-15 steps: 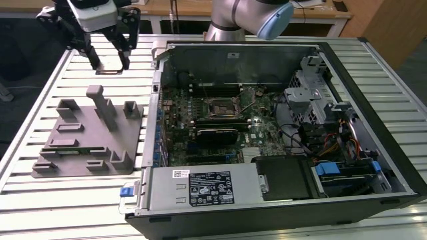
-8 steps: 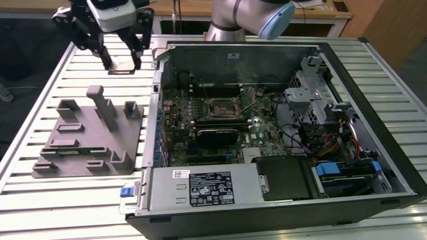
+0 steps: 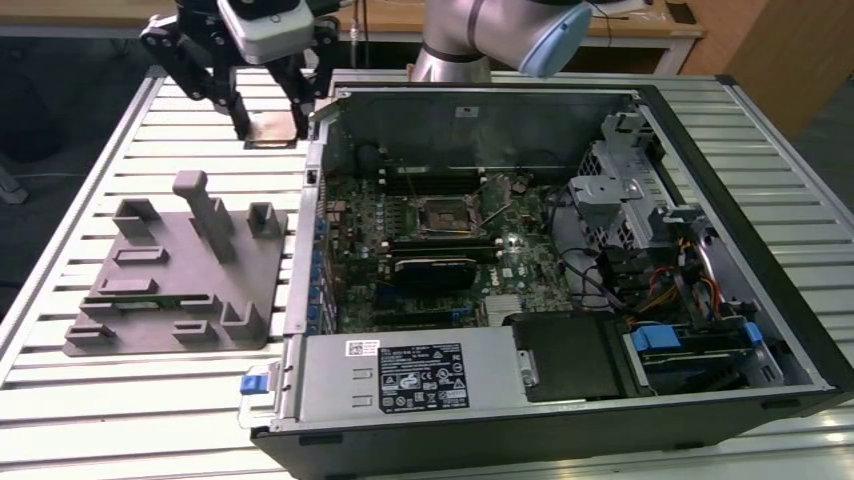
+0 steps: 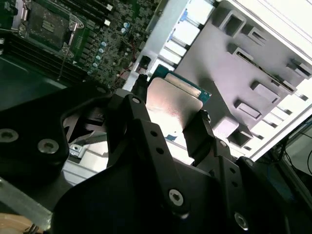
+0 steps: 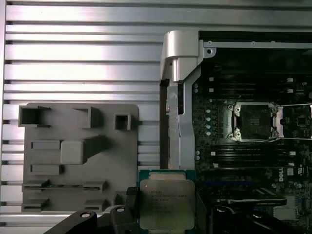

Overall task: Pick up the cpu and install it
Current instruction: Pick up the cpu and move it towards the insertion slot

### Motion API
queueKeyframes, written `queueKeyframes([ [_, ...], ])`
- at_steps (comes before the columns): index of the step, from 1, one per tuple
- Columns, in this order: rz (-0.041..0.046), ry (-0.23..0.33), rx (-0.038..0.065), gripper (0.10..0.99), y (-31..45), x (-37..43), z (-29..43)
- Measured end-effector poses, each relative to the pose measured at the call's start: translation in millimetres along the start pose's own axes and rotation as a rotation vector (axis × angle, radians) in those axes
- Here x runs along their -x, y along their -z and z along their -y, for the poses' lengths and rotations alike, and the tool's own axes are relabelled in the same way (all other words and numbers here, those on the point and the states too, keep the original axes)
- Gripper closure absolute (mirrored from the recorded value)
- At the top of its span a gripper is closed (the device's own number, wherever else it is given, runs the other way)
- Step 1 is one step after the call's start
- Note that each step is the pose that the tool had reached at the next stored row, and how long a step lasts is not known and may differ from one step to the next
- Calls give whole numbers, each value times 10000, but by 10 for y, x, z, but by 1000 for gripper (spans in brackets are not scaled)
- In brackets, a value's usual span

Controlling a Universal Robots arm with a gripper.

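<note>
Your tool [image 3: 276,128] is clamping the cpu [image 5: 166,204] by its thin edges, over the slatted metal desk [image 3: 160,400] just beside the open computer case [image 3: 467,125]. The flat chip's smooth, shiny lid is offering little grip, so a tilt could be letting it slip or misseat in the black square socket [image 5: 254,120].

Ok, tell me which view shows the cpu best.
First wrist view: the cpu shows face-on, its metal top nearly whole. Second wrist view shows it tilted and glared between the fingers; exterior view, a small sliver.
</note>
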State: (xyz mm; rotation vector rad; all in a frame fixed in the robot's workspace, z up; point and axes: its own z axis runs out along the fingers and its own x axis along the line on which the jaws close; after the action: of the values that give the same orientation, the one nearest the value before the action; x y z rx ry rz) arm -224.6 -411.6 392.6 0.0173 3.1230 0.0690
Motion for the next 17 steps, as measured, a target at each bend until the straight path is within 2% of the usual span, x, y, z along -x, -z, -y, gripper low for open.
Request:
queueKeyframes([
  [7,1,0,1,541,-4,216,-2],
  [17,0,1,1,541,-11,602,-7],
])
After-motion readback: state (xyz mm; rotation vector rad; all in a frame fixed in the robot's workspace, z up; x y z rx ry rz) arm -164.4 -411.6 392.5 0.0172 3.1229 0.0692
